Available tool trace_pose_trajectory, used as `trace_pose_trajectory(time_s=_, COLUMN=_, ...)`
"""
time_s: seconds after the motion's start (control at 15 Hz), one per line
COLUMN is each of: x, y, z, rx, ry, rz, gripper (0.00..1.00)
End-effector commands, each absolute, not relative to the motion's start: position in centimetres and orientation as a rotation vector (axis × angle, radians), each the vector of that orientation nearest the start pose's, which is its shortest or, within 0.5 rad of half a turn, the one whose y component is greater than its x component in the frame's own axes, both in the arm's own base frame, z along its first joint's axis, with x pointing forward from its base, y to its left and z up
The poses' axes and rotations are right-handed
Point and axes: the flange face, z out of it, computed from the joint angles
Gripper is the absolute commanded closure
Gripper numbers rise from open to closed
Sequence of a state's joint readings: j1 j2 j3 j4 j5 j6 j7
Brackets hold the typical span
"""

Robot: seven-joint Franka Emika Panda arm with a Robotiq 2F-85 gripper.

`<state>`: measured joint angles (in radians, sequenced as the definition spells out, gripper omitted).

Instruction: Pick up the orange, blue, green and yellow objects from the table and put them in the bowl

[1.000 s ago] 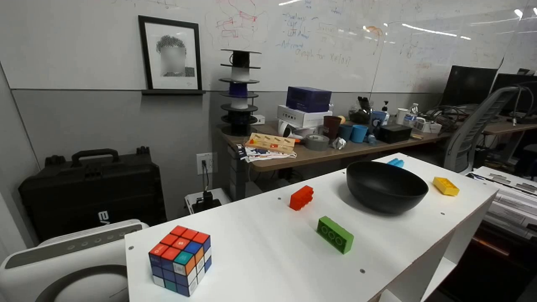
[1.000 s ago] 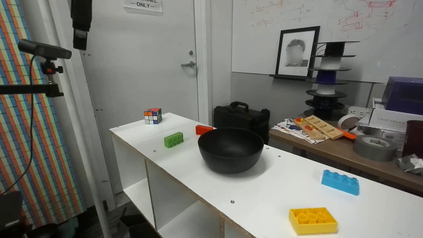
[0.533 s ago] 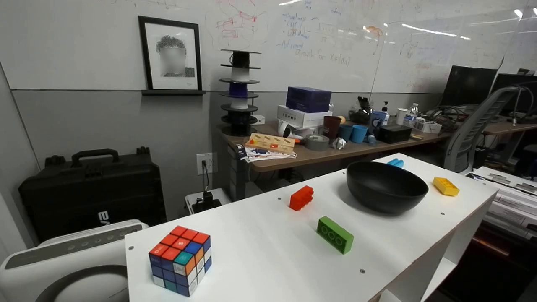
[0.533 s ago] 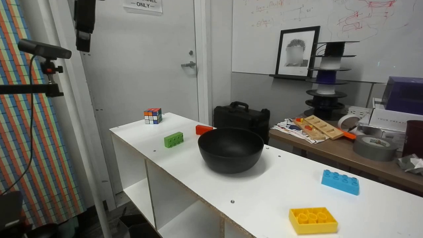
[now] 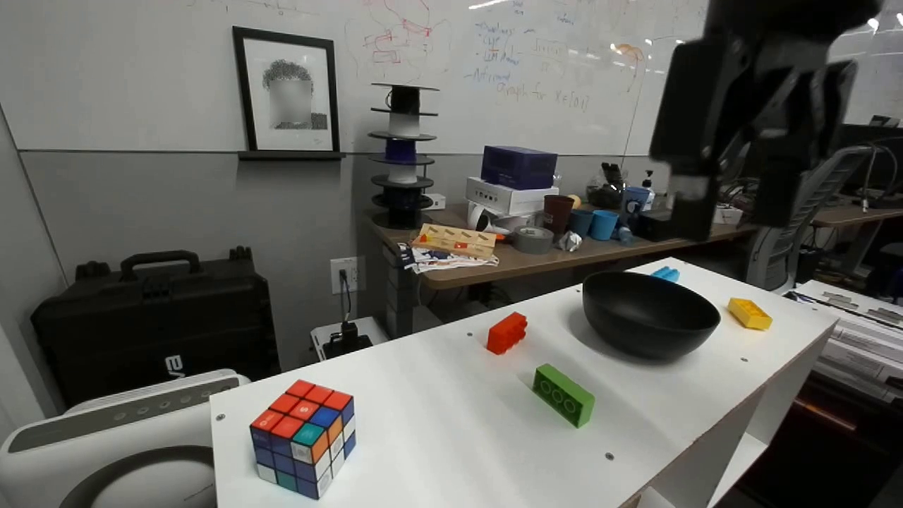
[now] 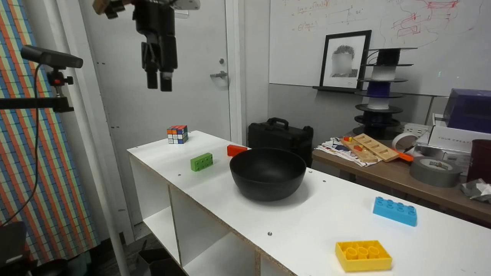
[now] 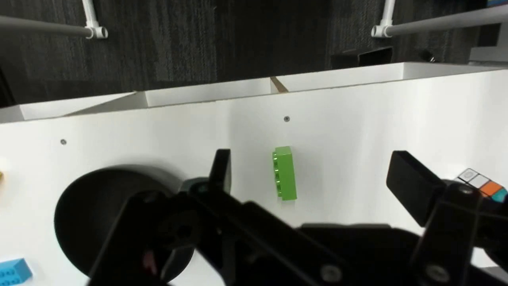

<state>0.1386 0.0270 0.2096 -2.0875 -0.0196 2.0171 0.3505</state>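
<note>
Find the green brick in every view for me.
In an exterior view: green brick, lower right of centre.
In an exterior view: green brick, left of centre.
Wrist view: green brick, just below and right of centre.
Shared landmark: black bowl, right of the green brick in both exterior views, left of it in the wrist view.

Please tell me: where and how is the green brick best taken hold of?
Probably at mid-length, coming straight down from above. The green brick rests on a long side, its studs toward the bowl and its hollow underside away. The open jaws, seen on either side of it in the wrist view, could close across its thin direction, studs to underside.
</note>
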Motion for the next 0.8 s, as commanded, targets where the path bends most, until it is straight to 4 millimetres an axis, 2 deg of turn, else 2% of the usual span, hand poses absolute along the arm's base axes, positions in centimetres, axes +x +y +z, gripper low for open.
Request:
trace_pose_trajectory(time_s=0.0, x=54.2, y=19.6, z=35.5, rx=-3.216, ry=-0.077, rz=0.075, gripper=0.00)
trace_pose_trajectory(time_s=0.2, x=55.4, y=19.7, z=31.3, rx=-3.223, ry=-0.128, rz=0.056, gripper=0.00)
trace_pose_trajectory(time_s=0.33, x=56.1, y=19.6, z=29.2, rx=-3.217, ry=-0.119, rz=0.061, gripper=0.00)
trace_pose_trajectory(time_s=0.4, x=55.4, y=19.3, z=28.0, rx=-3.218, ry=-0.113, rz=0.058, gripper=0.00)
trace_pose_trajectory(time_s=0.73, x=55.6, y=18.5, z=23.6, rx=-3.202, ry=-0.104, rz=0.016, gripper=0.00)
